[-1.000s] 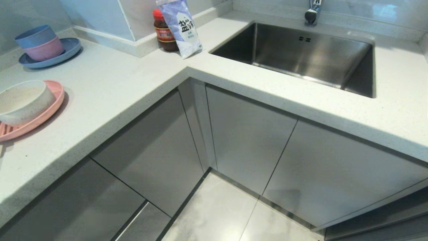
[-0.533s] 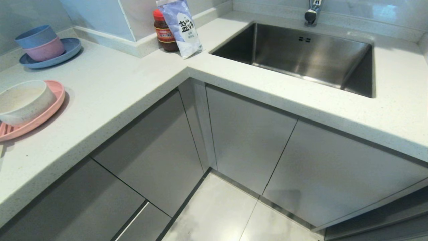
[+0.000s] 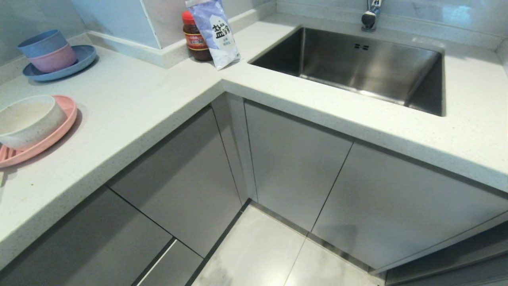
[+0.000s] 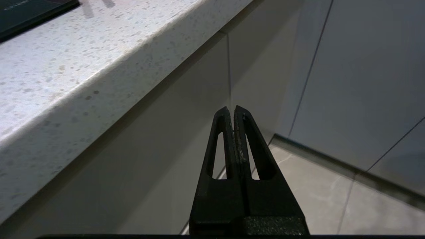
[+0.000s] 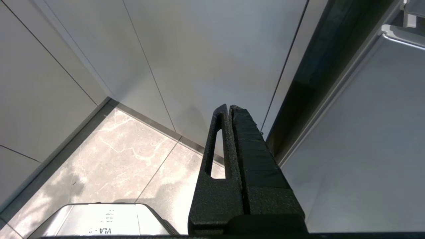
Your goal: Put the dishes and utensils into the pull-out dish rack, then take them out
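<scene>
An off-white bowl [image 3: 27, 119] sits on the pink plate [image 3: 47, 139] at the left edge of the white counter [image 3: 131, 103]. The utensils are out of view. All grey drawer fronts [image 3: 178, 178] below the counter are closed, so the pull-out dish rack is hidden. Neither arm shows in the head view. My left gripper [image 4: 231, 109] is shut and empty, low beside the counter's front edge [image 4: 83, 96], pointing at the cabinet fronts. My right gripper [image 5: 229, 108] is shut and empty, hanging before a cabinet door near the floor.
A blue plate [image 3: 59, 67] with stacked blue and pink bowls [image 3: 47, 49] stands at the back left. A sauce jar [image 3: 194, 37] and a salt bag [image 3: 216, 33] stand in the corner beside the steel sink [image 3: 357, 67]. Pale floor tiles [image 3: 262, 250] lie below.
</scene>
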`<state>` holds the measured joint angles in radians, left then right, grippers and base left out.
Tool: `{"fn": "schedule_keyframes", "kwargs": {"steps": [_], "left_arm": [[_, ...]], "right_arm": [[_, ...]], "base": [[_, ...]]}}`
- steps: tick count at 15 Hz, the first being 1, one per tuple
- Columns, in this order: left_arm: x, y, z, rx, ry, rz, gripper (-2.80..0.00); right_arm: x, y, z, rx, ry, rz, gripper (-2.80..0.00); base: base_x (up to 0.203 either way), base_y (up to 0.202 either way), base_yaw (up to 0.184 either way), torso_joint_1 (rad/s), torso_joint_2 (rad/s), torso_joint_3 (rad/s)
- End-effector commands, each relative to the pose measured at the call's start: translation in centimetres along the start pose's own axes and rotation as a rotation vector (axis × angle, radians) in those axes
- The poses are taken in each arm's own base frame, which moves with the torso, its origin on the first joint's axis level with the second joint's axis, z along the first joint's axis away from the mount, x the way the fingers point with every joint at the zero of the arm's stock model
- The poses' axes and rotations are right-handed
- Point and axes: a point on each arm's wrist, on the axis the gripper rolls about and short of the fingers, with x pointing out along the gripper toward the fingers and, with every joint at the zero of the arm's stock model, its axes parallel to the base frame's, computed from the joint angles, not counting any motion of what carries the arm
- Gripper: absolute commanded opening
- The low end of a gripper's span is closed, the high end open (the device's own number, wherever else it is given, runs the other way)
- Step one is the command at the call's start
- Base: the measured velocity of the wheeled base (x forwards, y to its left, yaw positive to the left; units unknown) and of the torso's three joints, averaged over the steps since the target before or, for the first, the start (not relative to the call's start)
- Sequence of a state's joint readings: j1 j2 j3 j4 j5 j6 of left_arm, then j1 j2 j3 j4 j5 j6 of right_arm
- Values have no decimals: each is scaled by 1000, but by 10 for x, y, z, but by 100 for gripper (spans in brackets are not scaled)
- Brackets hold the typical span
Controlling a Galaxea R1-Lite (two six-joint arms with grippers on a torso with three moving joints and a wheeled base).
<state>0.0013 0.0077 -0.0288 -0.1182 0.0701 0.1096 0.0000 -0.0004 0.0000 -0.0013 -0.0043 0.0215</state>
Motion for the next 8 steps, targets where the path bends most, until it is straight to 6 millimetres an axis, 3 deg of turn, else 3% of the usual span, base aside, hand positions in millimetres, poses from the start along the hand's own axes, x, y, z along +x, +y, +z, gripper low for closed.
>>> {"fn": "schedule_keyframes", "kwargs": {"steps": [1,3,8], "left_arm": [[1,-2,-12,-31,34,-25,-280],[1,-4,-21,-60,101,-86,-280],[1,-4,-21,-86,100,-84,-280]], "right_arm": [[0,0,0,0,-1,0,-280],[0,0,0,0,-1,0,-280],[0,0,0,0,-1,0,-280]], "base": [[0,0,0,0,0,0],[0,0,0,0,0,0],[0,0,0,0,0,0]]}}
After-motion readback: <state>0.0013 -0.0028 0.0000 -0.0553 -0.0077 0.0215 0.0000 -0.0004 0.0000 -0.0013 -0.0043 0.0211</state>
